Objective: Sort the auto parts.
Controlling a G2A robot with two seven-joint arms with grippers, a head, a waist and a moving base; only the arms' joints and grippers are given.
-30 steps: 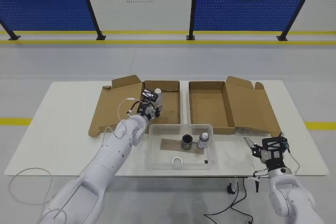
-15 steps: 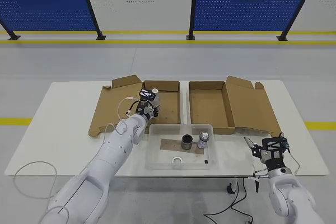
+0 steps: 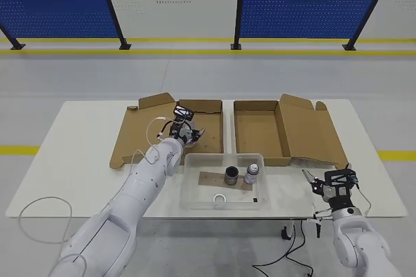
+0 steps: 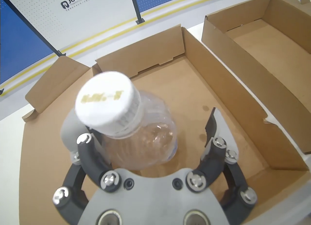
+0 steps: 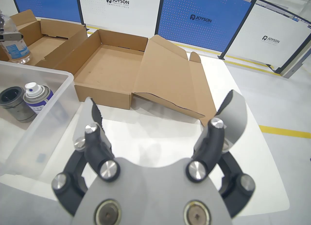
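My left gripper [image 4: 142, 120] has just let go. A moment ago its fingers were clamped on the clear bottle [image 4: 145, 138]; now they stand wide apart on either side of it. The bottle sits closer to one finger than the other, and I cannot tell whether it touches that one. It stands white cap up on the floor of the left box [image 4: 150, 51], close to its left side, towards the front. I count this part as sorted, provided I lift straight up and do not catch its shoulder and tip it. My right gripper [image 5: 162, 101] has not stirred. It hangs with its fingers spread and nothing between them over the near right corner of the table [image 5: 150, 136], just right of the clear bin [image 5: 43, 104]. In the bin a spray can [image 5: 36, 97], a black cylinder [image 5: 13, 104] and a white ring [image 3: 220, 199] are not yet sorted. The right box [image 5: 109, 65] holds nothing so far.
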